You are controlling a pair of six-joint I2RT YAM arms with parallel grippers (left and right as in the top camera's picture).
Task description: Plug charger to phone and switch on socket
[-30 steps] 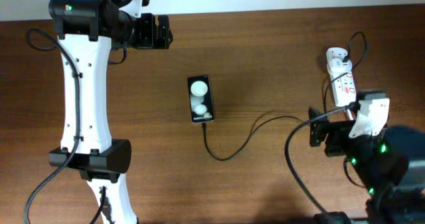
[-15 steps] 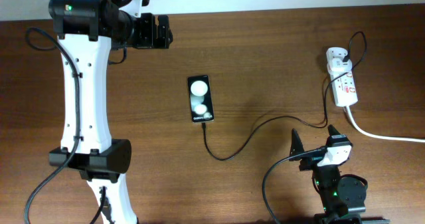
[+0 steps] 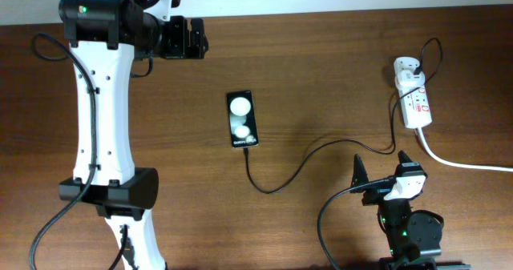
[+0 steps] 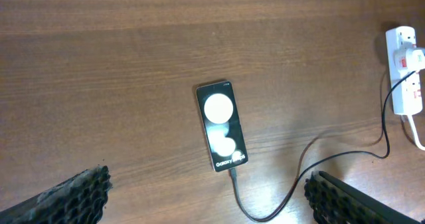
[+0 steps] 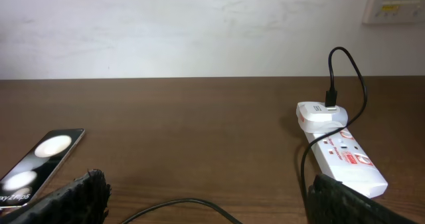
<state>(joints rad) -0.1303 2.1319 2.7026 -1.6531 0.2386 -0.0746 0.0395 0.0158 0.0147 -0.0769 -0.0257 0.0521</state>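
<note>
Phone [image 4: 222,125]: flat on worktop [image 3: 321,78], straight ahead of left gripper [image 4: 207,179].
Charger [image 3: 288,174]: tip at phone's lettered end, adapter in socket [image 3: 415,102], ahead-right of right gripper [image 5: 204,179].
Left gripper: fingers wide apart, empty.
Right gripper: wide apart, empty.

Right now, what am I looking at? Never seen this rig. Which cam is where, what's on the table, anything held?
Two robot arms at a wooden table. One picture looks down from overhead. The other two come from cameras on each wrist, with that arm's own fingers at the lower corners. The left end effector and right end effector are both open and hold nothing. On the table: a black phone, and a thin black charger cable running from the phone's end to a white adapter sitting in the white socket strip. Switch state: cannot tell.
</note>
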